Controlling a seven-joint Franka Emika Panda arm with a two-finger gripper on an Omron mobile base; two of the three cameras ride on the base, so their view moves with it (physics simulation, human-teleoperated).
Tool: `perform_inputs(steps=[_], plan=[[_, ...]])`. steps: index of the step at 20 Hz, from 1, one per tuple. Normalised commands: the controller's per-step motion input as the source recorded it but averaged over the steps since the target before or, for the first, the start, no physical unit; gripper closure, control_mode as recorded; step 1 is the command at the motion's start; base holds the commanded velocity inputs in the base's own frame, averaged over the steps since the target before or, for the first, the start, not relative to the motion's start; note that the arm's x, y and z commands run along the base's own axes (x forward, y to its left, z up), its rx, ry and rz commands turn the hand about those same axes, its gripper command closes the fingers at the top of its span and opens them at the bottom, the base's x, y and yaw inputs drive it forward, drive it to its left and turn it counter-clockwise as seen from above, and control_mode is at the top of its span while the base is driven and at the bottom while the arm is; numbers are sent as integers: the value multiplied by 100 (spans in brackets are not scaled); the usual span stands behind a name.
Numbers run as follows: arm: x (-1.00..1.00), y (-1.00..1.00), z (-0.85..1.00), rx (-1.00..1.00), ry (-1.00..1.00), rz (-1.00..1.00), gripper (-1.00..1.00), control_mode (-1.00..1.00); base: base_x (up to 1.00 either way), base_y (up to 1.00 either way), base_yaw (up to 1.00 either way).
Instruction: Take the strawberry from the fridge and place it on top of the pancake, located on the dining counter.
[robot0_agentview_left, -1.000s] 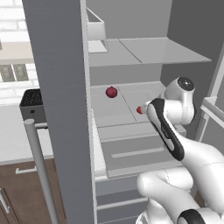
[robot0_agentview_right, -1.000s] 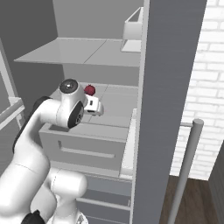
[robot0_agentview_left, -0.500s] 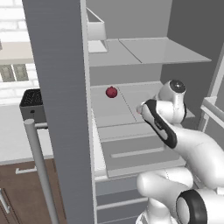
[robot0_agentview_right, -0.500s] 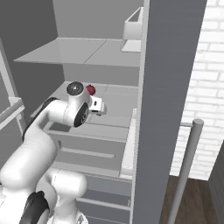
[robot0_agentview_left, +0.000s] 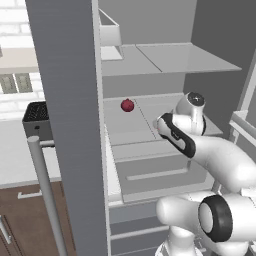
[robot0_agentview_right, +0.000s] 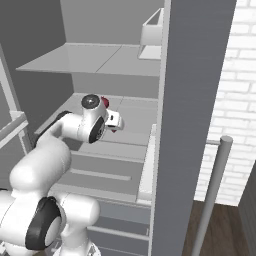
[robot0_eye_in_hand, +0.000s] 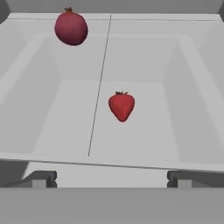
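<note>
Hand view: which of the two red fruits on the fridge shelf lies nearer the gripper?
The strawberry, small, bright red and pointed, lying ahead of the open gripper. The dark red fruit is bigger, rounder and farther back.

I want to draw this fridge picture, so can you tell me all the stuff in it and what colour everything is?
strawberry: one, bright red, on the pale fridge shelf, straight ahead of the hand camera, between the two finger tips' lines.
dark red fruit: one, round with a small stem, farther back on the same shelf, apart from the strawberry.
fridge: one, grey, door open, pale grey shelves and drawers inside.
box: one, pale grey, on the inside of the open door.
door handle: one long grey bar on the open door.
basket: one, dark, outside the fridge on the white counter.
brick wall: white, beside the fridge.
gripper: one, dark tips, open, holding nothing, short of the strawberry.
</note>
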Motion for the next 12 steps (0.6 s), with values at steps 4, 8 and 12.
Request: perform_inputs(steps=[4, 8, 12], plan=[[14, 0, -21, 0, 2, 0, -100, -100, 0, 0, 0], [35, 0, -16, 0, 0, 0, -100, -100, 0, 0, 0], [21, 0, -19, 0, 0, 0, -100, -100, 0, 0, 0]])
